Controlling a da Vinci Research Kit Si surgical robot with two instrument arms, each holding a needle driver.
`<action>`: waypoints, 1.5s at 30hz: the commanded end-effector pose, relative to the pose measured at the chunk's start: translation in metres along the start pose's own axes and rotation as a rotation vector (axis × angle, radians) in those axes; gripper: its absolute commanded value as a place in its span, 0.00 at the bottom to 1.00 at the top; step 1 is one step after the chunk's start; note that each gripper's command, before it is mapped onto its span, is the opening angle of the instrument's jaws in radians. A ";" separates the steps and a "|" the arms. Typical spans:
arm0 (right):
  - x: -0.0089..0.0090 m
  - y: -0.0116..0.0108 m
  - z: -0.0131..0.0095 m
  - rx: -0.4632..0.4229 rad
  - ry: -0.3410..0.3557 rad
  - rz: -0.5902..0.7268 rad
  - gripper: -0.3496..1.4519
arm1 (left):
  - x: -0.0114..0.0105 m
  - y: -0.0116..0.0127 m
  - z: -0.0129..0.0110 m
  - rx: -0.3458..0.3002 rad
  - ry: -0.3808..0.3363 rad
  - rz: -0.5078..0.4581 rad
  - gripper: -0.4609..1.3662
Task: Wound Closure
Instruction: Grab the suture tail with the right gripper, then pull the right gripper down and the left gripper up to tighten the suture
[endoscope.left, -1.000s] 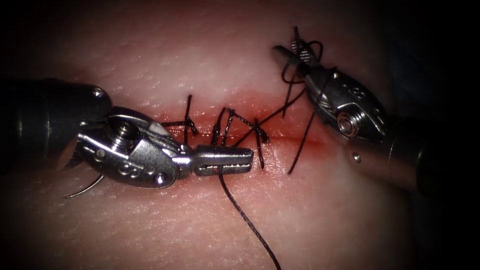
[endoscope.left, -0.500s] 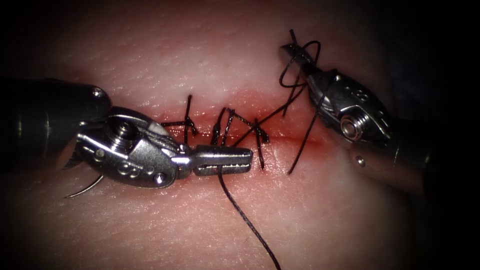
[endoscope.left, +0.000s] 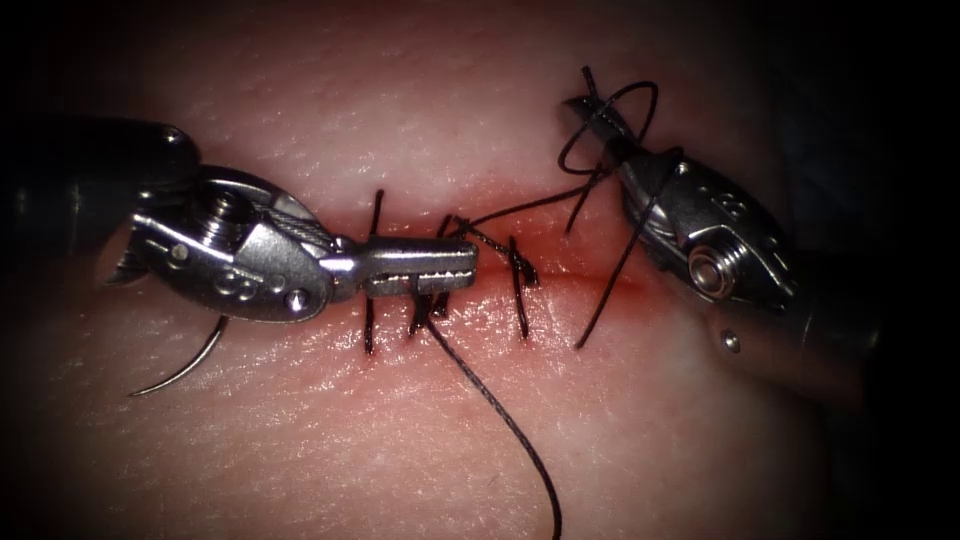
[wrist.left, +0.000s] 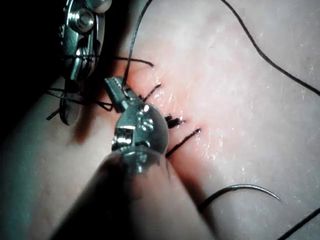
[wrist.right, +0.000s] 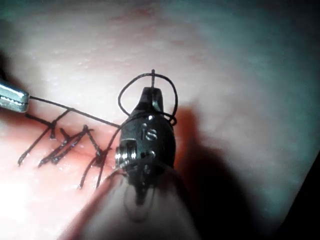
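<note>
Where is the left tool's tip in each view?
Endoscope view: left tool lying across the stitches, shut on the thread.
Left wrist view: left tool beside the stitches.
Right wrist view: left tool at the taut thread's far end.
Shared landmark: the stitches.

Hardly any writing on show here, just small marks on the metal.
On the right tool (wrist.right: 151, 100), the body behind the jaws carries stamped characters that look like "is" or "15" in the right wrist view; I can't settle which. In the endoscope view both the right tool and the left tool (endoscope.left: 420, 271) show tiny engraved marks on their bodies, too small to read.
</note>
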 end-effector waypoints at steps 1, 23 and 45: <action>0.0000 0.0000 0.0000 -0.003 0.000 0.000 0.00 | 0.0000 -0.0001 0.0001 -0.001 0.001 -0.002 0.06; -0.0003 -0.0013 -0.0020 0.009 0.005 -0.003 0.00 | -0.0030 -0.0035 0.0015 0.022 -0.023 -0.015 0.06; -0.0018 -0.0027 -0.0042 0.020 0.020 -0.011 0.00 | -0.0100 -0.0079 0.0059 0.037 -0.126 0.012 0.06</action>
